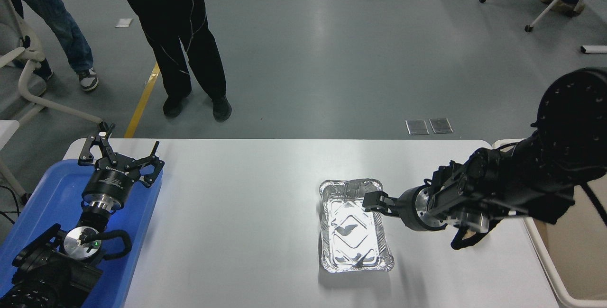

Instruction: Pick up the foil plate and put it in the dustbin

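The foil plate (353,225) lies flat on the white table (237,213), right of the middle, with its long side pointing away from me. My right gripper (375,202) comes in from the right, and its fingers are open above the plate's right rim near the far corner. The cream dustbin (545,260) stands beside the table's right edge, partly hidden behind my right arm. My left gripper (121,156) is parked at the lower left, open and empty, above the blue tray (47,194).
Two people stand on the floor beyond the table's far left edge (185,52). A white chair (28,76) is at the far left. More chairs are at the top right.
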### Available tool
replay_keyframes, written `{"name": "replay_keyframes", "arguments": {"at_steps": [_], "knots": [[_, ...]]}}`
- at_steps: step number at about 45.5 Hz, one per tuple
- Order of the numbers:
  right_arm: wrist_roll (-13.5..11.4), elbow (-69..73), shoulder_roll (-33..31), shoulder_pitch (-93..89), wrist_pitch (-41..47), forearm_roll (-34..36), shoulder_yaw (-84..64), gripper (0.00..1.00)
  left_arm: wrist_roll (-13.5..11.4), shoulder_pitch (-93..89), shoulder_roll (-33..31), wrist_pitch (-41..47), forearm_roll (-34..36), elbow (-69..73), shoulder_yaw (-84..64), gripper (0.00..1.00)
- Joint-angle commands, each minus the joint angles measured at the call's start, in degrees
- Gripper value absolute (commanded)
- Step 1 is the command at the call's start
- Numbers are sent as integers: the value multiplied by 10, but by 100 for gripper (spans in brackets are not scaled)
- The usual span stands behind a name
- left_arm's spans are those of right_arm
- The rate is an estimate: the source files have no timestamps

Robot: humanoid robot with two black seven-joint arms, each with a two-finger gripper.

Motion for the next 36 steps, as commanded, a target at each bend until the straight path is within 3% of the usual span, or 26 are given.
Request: {"name": "replay_keyframes", "arguments": {"at_steps": [1,14,22,27,32,36], "knots": [[1,-44,2,-58,-18,0,6,100,0,0,0,0,0,0,0,99],[1,-61,2,-90,-21,1,37,98,0,0,0,0,0,0,0,99],[1,-87,2,-128,-28,-5,38,89,0,0,0,0,0,0,0,99],[1,-91,2,-132,-28,-7,41,67,0,0,0,0,0,0,0,99],[1,-99,2,-142,-28,-17,44,39,0,0,0,0,0,0,0,99],[1,-105,2,-153,-28,-26,49,26,0,0,0,0,0,0,0,99]]}}
